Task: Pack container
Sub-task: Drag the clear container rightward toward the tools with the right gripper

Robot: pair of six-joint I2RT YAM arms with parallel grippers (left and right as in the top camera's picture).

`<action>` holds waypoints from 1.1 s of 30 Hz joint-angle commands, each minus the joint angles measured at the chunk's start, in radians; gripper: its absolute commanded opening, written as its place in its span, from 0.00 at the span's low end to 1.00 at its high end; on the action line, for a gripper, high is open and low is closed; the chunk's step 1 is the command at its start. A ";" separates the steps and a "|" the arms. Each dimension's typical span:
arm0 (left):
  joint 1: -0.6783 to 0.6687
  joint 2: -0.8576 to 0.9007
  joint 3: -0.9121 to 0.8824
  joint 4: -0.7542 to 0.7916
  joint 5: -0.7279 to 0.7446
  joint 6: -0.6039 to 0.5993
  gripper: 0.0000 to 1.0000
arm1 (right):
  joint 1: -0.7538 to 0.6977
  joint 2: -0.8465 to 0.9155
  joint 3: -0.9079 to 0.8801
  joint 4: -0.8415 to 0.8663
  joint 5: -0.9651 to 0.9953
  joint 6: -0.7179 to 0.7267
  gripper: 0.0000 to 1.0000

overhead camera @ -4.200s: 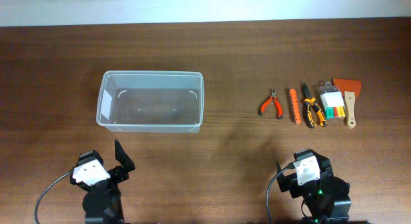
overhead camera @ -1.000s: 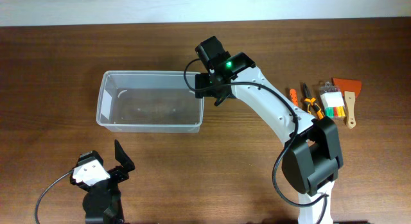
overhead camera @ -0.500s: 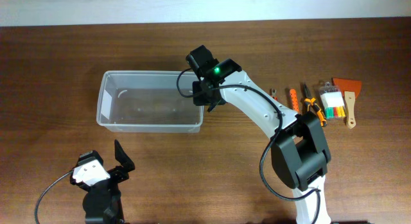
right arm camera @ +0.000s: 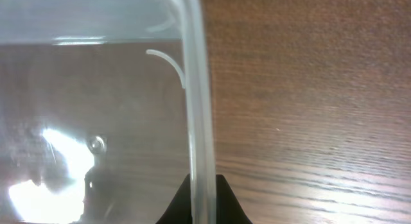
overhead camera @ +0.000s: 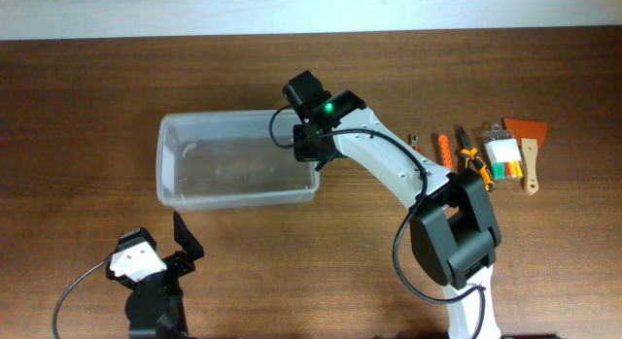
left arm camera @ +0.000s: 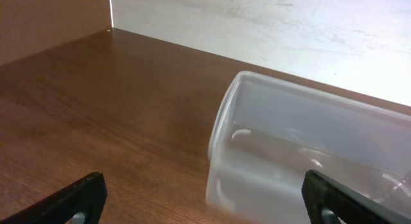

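The clear container [overhead camera: 233, 174] is sat left of centre, its right-end rim pinched tight by the right gripper [overhead camera: 309, 151], probably so it can be tugged nearer the pliers [overhead camera: 474, 170] at right. The left gripper [overhead camera: 188, 240] is parked wide open, lower left.

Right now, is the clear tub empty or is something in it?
Empty. Overhead, the tub shows only its bare clear floor; the hand tools lie on the table to its right.

Clear container [left arm camera: 302, 140] past parted tool [left arm camera: 205, 195]
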 commanded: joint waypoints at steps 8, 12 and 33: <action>-0.004 -0.007 -0.005 0.002 -0.007 0.009 0.99 | -0.095 0.005 -0.023 -0.186 0.208 -0.003 0.04; -0.004 -0.007 -0.005 0.002 -0.007 0.009 0.99 | -0.174 0.005 -0.023 -0.256 0.207 -0.003 0.04; -0.004 -0.007 -0.005 0.002 -0.007 0.009 0.99 | -0.254 0.005 -0.023 -0.286 0.186 -0.146 0.25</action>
